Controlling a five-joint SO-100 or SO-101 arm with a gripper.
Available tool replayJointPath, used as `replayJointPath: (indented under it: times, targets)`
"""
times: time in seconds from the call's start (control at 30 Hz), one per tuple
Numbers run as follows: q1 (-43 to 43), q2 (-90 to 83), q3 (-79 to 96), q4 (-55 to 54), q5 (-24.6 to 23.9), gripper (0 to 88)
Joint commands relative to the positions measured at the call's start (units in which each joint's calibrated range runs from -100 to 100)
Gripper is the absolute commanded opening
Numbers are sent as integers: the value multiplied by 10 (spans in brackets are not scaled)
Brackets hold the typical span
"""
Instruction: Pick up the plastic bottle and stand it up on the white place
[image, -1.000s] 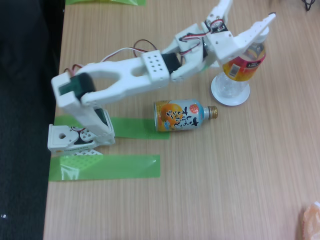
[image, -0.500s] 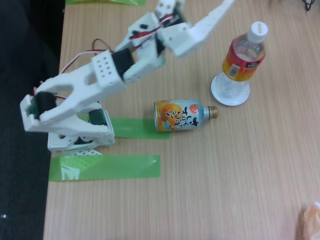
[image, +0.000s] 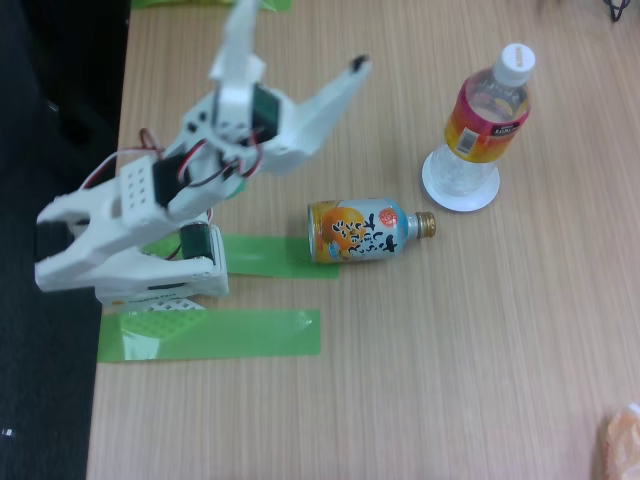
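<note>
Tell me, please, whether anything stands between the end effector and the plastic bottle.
Nothing visible does. The open end effector is up left in the fixed view; bare table separates it from the plastic bottle, upright on the white plate.

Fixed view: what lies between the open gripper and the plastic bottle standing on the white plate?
Only bare wooden table lies between the gripper and the plastic bottle on the white plate. The orange and light-blue bottle lies below that stretch.
</note>
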Motion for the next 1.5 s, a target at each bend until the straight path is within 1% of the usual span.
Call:
replayJointPath:
  times: [0.0,0.13,0.27,0.43,0.57,0.77,1.03,1.2,1.23,1.3,1.47]
  targets:
    - [3,-100,62,-7,-11,401]
    - [8,-189,126,-12,-11,401]
    - [2,-163,140,-75,-11,401]
    - [-10,-152,192,-116,-12,401]
    - [-10,-158,254,-218,-12,401]
    - [-9,-174,352,-428,-12,401]
    - [-8,-177,355,-569,-8,401]
    - [-16,-178,354,-691,-11,399]
    - [-16,-178,354,-705,-11,388]
    - [-16,-178,354,-729,-11,331]
    - [-14,-178,354,-753,-11,136]
